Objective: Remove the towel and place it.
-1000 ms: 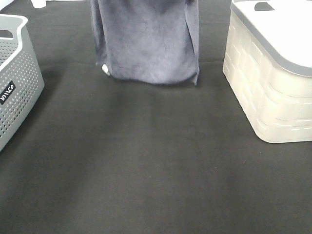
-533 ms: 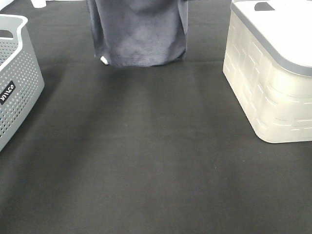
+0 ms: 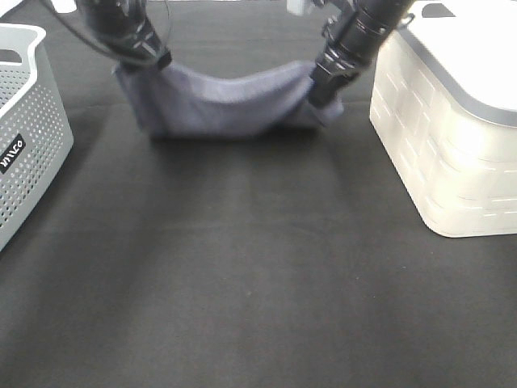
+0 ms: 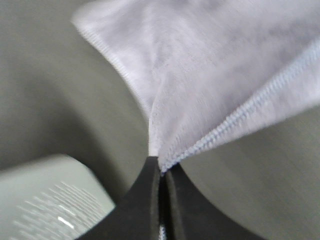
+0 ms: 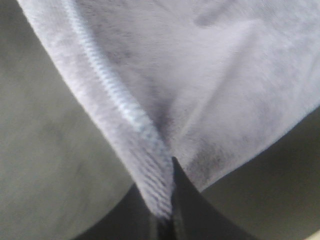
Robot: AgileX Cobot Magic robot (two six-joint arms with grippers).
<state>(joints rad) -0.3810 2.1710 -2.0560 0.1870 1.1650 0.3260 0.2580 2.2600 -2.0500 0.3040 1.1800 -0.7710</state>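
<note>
The grey-lavender towel (image 3: 230, 101) hangs slack between my two grippers at the far middle of the black table, its lower part lying bunched on the surface. My left gripper (image 3: 152, 61) is shut on its left corner. My right gripper (image 3: 321, 83) is shut on its right corner. In the left wrist view the black fingers (image 4: 150, 200) pinch the stitched edge of the towel (image 4: 215, 75). In the right wrist view the fingers (image 5: 187, 210) pinch a fold of the towel (image 5: 190, 75). The white tag is hidden.
A grey perforated basket (image 3: 24, 129) stands at the left edge; its rim also shows in the left wrist view (image 4: 45, 200). A cream lidded bin (image 3: 452, 129) stands at the right. The black table surface (image 3: 242, 283) stretches toward the near side.
The towel hung tall from above the picture; now both grippers have come down into view and its lower part lies bunched on the table.
</note>
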